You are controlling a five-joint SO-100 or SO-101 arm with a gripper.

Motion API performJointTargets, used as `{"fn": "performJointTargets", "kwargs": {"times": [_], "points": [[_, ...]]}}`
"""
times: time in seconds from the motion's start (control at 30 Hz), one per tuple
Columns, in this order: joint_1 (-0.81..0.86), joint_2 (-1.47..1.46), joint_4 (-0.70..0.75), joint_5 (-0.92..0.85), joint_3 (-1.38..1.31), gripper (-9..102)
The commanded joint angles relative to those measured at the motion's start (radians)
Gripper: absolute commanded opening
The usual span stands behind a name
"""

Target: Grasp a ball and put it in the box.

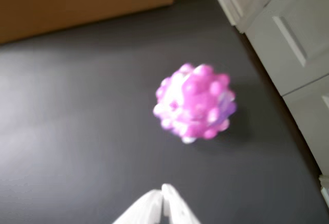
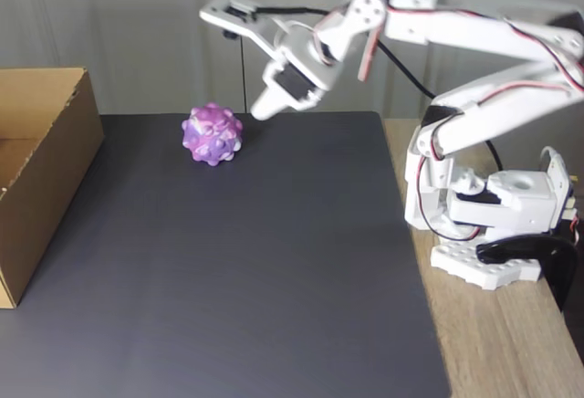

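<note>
Two white gripper (image 2: 262, 106) fingers are pressing together, empty, hovering near the bumpy purple-pink-white ball (image 2: 212, 133), which is sitting on the dark mat (image 2: 255, 261). Approach appears underway; next, the jaws need spreading, then lowering around the ball. A brown cardboard box (image 2: 41, 179) is standing well apart at the fixed view's left.

The arm (image 2: 474, 60) is built of white plastic links, with black servo blocks set between them at the joints. Thin black and red cables are routed along the upper link and down past the elbow to the base. The base (image 2: 493, 256) is formed of a white, studded plate, and a black clamp (image 2: 529, 256) is fitted at its side. The gripper (image 2: 260, 106) is made of the same white plastic; in the wrist view its fingers (image 1: 157, 208) are seen as pale, tapered blades.
</note>
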Motion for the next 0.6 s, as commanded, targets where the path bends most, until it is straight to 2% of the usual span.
{"fn": "performJointTargets", "kwargs": {"times": [0.0,0.27,0.57], "points": [[0.041,-0.107,-0.064,0.011,-0.126,0],[0.144,-0.311,-0.163,0.02,-0.249,2],[0.144,-0.38,-0.229,0.029,-0.25,28]]}}
